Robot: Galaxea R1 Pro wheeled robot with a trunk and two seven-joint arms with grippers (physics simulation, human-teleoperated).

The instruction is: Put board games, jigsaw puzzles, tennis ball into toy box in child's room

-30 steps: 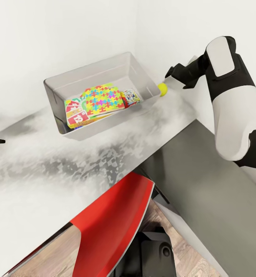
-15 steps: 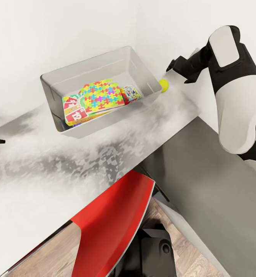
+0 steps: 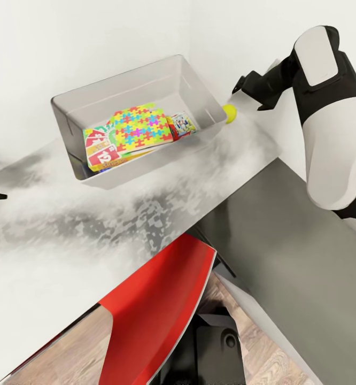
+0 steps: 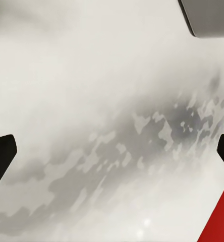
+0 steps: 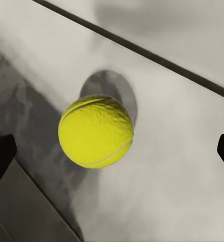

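Head camera high, angled down across the desk (image 3: 66, 246) toward the wall corner. Right wrist camera close above the tennis ball (image 5: 96, 131), also seen from the head. Left wrist camera near bare desktop.

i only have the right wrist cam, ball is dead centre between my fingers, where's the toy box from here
Observer: In the head view the toy box stands on the table right beside the tennis ball, on the side away from the right gripper.
Operator: anything in the box already
Observer: Yes. A jigsaw puzzle lies on top of board games inside it.
Operator: and my left arm
Observer: The left gripper hangs open over bare tabletop, holding nothing, with a corner of the box at the frame edge.
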